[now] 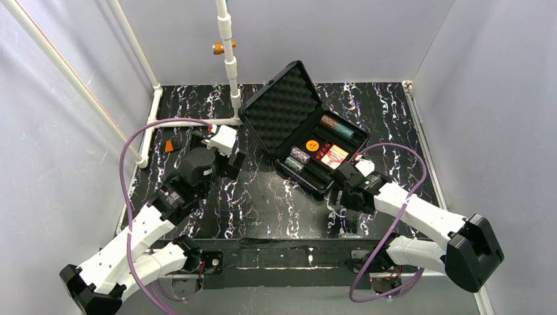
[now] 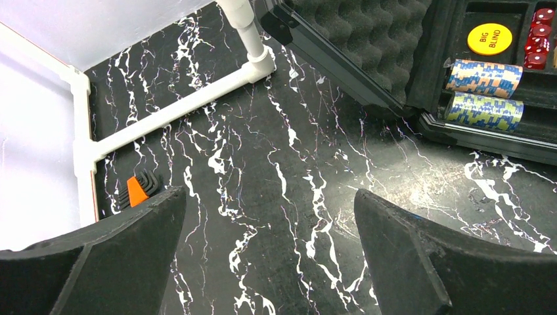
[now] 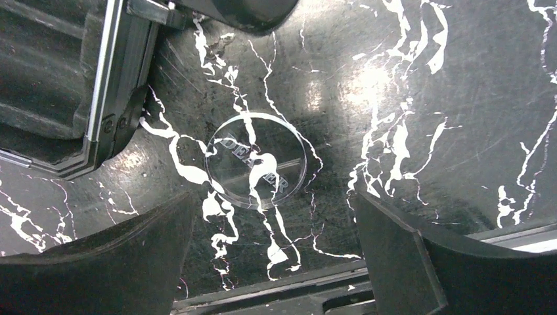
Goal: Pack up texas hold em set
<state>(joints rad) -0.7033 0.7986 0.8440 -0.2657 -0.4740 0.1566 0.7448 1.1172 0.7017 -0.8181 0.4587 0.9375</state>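
Note:
The black case (image 1: 263, 105) lies open at the back middle of the table, its foam lid (image 2: 368, 39) tipped back. In its base sit chip stacks (image 2: 483, 77), an orange "big blind" disc (image 2: 489, 39), red dice (image 2: 540, 39) and the red-yellow card box (image 1: 335, 156). A clear round "dealer" disc (image 3: 256, 161) lies flat on the table by the case's near corner (image 3: 66, 98). My right gripper (image 3: 272, 203) hangs open just over and short of it, holding nothing. Left of the case, my left gripper (image 2: 269, 197) stands open over bare table, also with nothing in it.
A white pipe frame (image 2: 197, 98) runs along the table's back left, with an upright post (image 1: 230, 59) just left of the case. An orange-holdered hex key set (image 2: 138, 189) lies near the left wall. Grey walls close in both sides. The table's front rail (image 3: 295, 282) is nearer me than my right gripper.

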